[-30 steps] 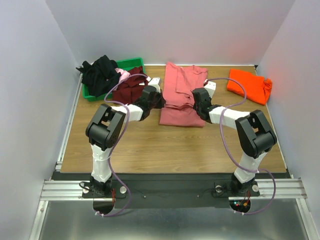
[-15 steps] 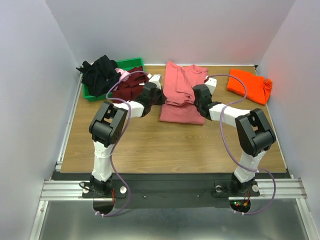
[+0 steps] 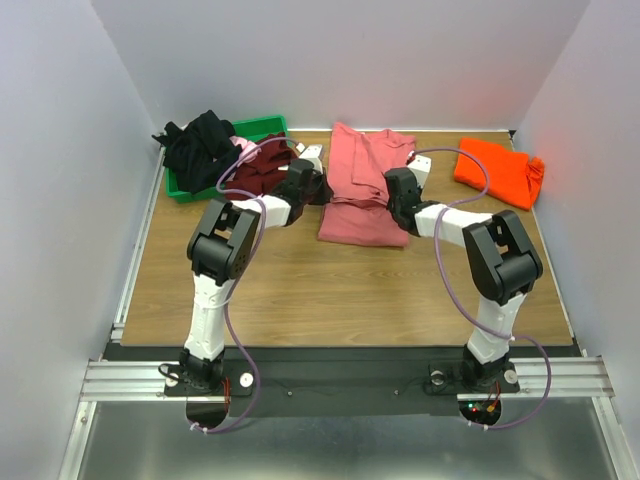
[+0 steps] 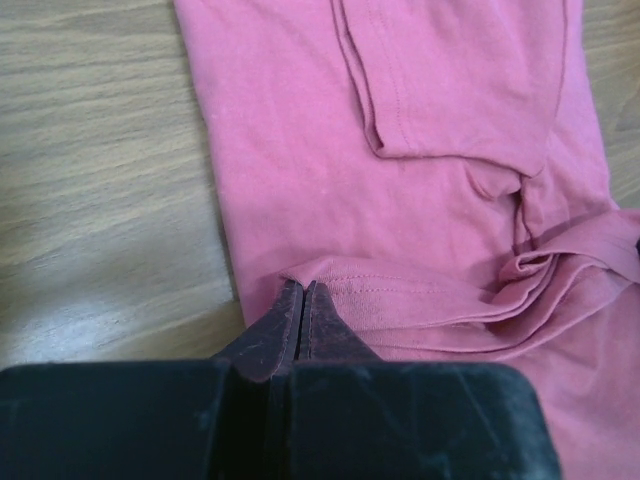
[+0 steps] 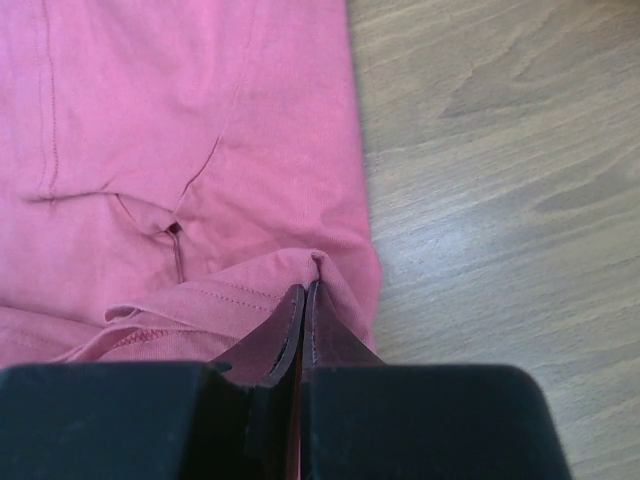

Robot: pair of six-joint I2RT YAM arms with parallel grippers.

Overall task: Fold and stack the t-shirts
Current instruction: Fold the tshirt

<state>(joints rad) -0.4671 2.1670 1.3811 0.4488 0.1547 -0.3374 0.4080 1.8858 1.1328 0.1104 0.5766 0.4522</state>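
The left gripper (image 4: 303, 290) has its jaws pressed together on a small raised fold of hem at the left edge of the salmon-pink t-shirt (image 4: 430, 200). The right gripper (image 5: 304, 291) does the same at that shirt's right edge, jaws closed with a ridge of stitched hem pinched up between the tips. How much cloth sits inside each pinch is hard to judge, since the dark fingers cover it.

The salmon-pink t-shirt lies partly folded, in layers, on the wooden table (image 3: 300, 290), towards the far side, with an arm reaching in from each side.

Right of it, apart, lies a folded orange t-shirt (image 3: 497, 170). Left of it, a dark maroon t-shirt (image 3: 255, 180) is partly hidden behind the left arm. Further left, a black t-shirt (image 3: 200, 148) is heaped over a green bin (image 3: 262, 127), covering most of it. A scrap of light pink cloth (image 3: 245, 150) shows between black and maroon.
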